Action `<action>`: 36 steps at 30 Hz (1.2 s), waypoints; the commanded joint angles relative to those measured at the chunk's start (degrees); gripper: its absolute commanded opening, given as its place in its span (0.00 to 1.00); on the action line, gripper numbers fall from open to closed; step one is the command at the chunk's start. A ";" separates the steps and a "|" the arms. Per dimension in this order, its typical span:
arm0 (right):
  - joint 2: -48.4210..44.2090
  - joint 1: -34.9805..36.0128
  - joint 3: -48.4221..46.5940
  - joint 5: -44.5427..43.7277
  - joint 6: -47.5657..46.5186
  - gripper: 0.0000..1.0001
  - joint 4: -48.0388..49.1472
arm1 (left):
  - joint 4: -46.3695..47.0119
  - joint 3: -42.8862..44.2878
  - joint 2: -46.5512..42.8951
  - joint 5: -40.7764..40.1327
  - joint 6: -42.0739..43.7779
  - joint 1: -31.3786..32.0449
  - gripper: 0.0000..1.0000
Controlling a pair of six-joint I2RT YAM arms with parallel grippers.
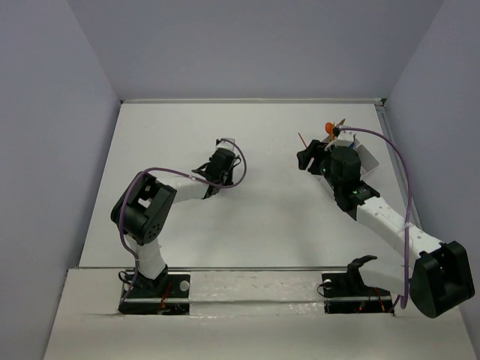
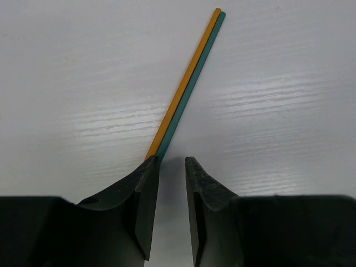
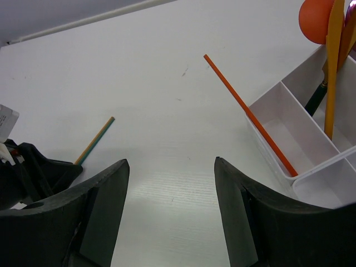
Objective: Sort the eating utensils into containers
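Note:
Two thin sticks, one orange [image 2: 183, 86] and one teal [image 2: 194, 83], lie side by side on the white table. Their near ends run under the left fingertip of my left gripper [image 2: 171, 160], whose jaws stand a narrow gap apart with only table between them. My left gripper [image 1: 214, 169] is at mid-table. My right gripper [image 3: 171, 161] is wide open and empty, hovering left of the white divided container [image 3: 300, 107]. A long orange stick [image 3: 233, 93] leans over the container's rim. An orange spoon [image 3: 314, 22], a yellow utensil [image 3: 334, 67] and a dark handle [image 3: 316, 97] stand in it.
The container [image 1: 367, 159] sits near the table's right edge, by the right wall. The orange and teal pair also shows in the right wrist view [image 3: 94, 141], beside my left gripper [image 3: 28, 172].

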State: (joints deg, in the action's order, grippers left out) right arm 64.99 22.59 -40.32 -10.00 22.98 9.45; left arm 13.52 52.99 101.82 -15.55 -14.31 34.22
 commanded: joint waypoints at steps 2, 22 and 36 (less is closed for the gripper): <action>-0.83 0.44 0.50 0.33 0.40 0.68 2.76 | 1.42 0.01 -0.75 -1.15 0.59 -0.55 0.26; -2.06 0.44 0.68 0.16 0.75 0.68 2.68 | 0.54 0.27 1.71 0.52 0.42 -0.55 0.21; -2.67 0.44 -1.61 2.97 0.66 0.69 -1.54 | 0.28 0.01 3.91 6.06 -1.43 -0.03 0.21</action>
State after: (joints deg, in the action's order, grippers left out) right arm 64.27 22.59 -40.29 -8.86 23.40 8.93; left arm 15.25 53.01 103.68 -12.40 -14.24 33.91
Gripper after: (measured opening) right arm 0.691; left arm 0.206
